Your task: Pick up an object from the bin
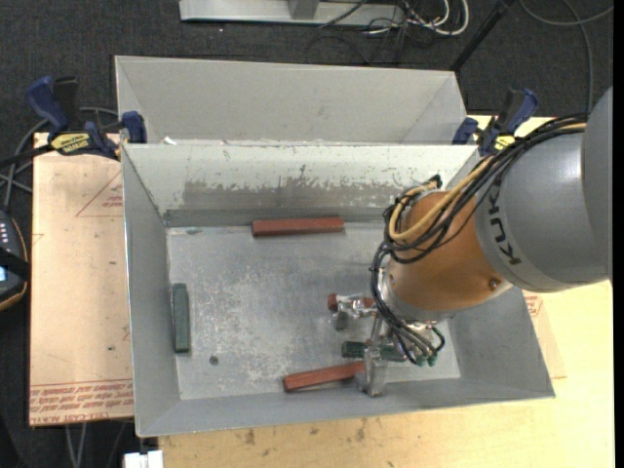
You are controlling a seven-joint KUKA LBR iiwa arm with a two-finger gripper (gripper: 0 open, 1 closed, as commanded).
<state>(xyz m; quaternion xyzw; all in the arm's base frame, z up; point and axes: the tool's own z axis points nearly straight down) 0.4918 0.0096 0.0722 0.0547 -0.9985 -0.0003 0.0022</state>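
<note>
Red-brown flat bar lies on the floor of the bin near the front wall, slightly tilted. Its right end is at the end effector, which sits low there. Can't tell whether the end effector is apart or together. A second red-brown bar lies along the back wall and a dark green bar at the left, both well apart from it.

A single camera looks down on the grey metal bin from above and somewhat to one side, near enough that its floor and all four sloping walls fit in view. The arm enters from the right and appears large.
</note>
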